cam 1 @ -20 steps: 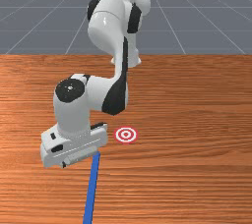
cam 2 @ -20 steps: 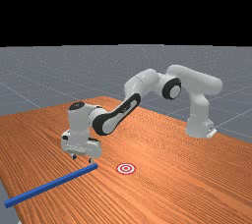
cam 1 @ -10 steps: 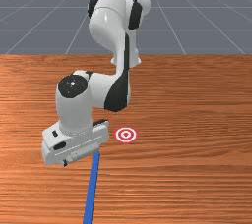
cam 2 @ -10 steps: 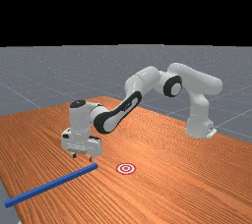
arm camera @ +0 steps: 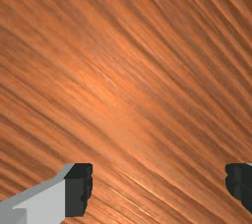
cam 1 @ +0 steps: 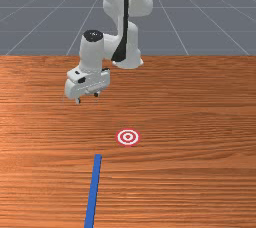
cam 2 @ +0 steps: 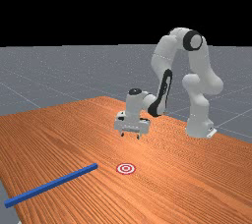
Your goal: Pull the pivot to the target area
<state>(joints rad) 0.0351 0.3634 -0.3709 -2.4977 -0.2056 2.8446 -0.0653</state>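
Well apart, gripper [cam 2: 130, 136] and blue bar [cam 2: 51, 184].

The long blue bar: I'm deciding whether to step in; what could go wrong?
The blue bar seems to overhang the edge of the orange-brown wooden table, so a bump might tip it. A pull straight along its length may miss the red-and-white ringed target. The open white gripper, away from the bar, could close on nothing.
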